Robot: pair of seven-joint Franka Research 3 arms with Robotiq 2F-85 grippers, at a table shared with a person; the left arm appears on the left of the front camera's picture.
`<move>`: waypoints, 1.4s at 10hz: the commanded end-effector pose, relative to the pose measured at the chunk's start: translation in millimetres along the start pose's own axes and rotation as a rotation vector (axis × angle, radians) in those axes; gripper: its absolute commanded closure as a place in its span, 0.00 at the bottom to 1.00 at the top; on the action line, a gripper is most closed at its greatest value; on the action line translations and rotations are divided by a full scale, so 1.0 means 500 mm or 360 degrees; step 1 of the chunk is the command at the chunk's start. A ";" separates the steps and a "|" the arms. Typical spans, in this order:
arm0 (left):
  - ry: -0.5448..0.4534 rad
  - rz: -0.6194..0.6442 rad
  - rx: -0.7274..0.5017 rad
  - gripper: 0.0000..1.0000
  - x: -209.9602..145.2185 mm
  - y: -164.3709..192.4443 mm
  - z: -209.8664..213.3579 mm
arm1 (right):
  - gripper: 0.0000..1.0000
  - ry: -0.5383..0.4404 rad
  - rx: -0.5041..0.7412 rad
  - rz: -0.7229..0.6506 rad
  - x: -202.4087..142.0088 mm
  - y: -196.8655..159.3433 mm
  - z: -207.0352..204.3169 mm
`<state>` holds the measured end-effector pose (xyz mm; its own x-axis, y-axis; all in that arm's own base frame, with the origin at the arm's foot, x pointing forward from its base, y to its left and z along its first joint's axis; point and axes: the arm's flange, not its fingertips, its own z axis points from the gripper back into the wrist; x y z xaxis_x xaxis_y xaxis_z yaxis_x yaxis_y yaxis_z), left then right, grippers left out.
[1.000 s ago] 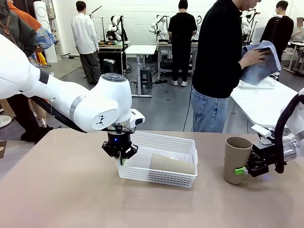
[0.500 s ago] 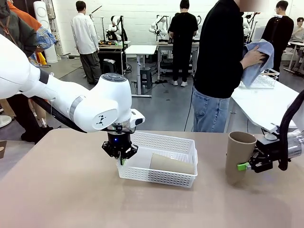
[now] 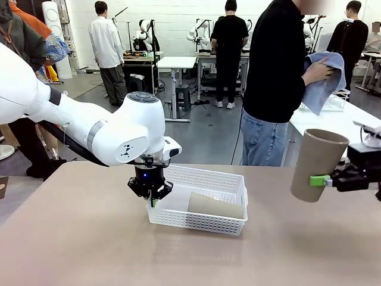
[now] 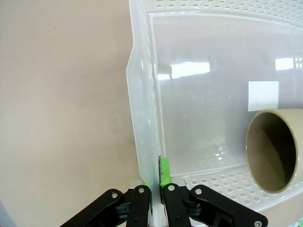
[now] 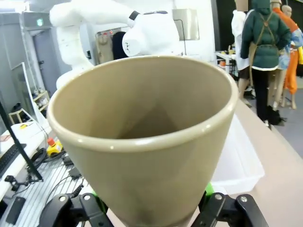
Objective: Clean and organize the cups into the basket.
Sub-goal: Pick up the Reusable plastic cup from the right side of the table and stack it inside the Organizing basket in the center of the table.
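The white lattice basket point(image 3: 198, 222) sits mid-table, and a tan cup point(image 3: 215, 206) lies on its side inside, toward the right end. My left gripper point(image 3: 152, 199) is shut on the basket's left wall. In the left wrist view the fingers point(image 4: 164, 172) pinch that wall point(image 4: 142, 118), and the lying cup's mouth point(image 4: 274, 151) opens toward the camera. At the right, a second tan cup point(image 3: 317, 164) hangs tilted above the table, with my right gripper point(image 3: 321, 180) shut around its lower part. In the right wrist view this cup point(image 5: 142, 142) stands between the right gripper's point(image 5: 151, 208) fingers.
A person at the far side holds a blue cloth point(image 3: 324, 74) in both hands. Behind them stands a white side table with a wire basket point(image 3: 324, 102). The tan tabletop point(image 3: 77, 238) spreads in front of the basket and to its left.
My right gripper has lifted the tan cup off the table, carrying it up and to the right and tilting it. The left arm and the basket have stayed still.
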<state>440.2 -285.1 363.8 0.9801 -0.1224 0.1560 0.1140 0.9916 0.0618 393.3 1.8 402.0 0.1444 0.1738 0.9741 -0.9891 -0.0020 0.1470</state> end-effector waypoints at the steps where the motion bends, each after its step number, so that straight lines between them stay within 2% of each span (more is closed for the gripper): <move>1: -0.0018 -0.0009 0.0021 1.00 0.001 -0.002 0.002 | 1.00 0.0060 -0.0124 -0.0073 0.074 0.028 -0.025; 3: -0.0018 -0.0009 0.0021 1.00 0.001 -0.002 0.002 | 1.00 0.0053 -0.0182 -0.0078 0.140 0.050 -0.037; 4: -0.0018 -0.0009 0.0021 1.00 0.001 -0.002 0.002 | 1.00 0.0021 -0.0237 -0.0056 0.143 0.041 -0.031; 5: -0.0018 -0.0009 0.0021 1.00 0.001 -0.002 0.002 | 1.00 0.0081 -0.0123 -0.0036 0.125 0.042 -0.012; 11: -0.0018 -0.0009 0.0021 1.00 0.001 -0.002 0.002 | 1.00 0.0081 -0.0123 -0.0036 0.125 0.042 -0.012; 12: -0.0018 -0.0009 0.0021 1.00 0.001 -0.002 0.002 | 0.17 0.0092 -0.0144 -0.0065 0.128 0.039 -0.016; 13: -0.0018 -0.0009 0.0021 1.00 0.001 -0.002 0.002 | 0.17 0.0196 -0.0206 -0.0125 0.192 0.043 -0.053; 14: -0.0018 -0.0009 0.0021 1.00 0.001 -0.002 0.002 | 0.17 0.0377 -0.0229 -0.0262 0.258 0.046 -0.098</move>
<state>440.2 -285.2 363.8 0.9801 -0.1226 0.1560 0.1141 0.9915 0.0618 386.2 41.4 488.9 0.2236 0.2875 0.9313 -0.9721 0.1358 0.1915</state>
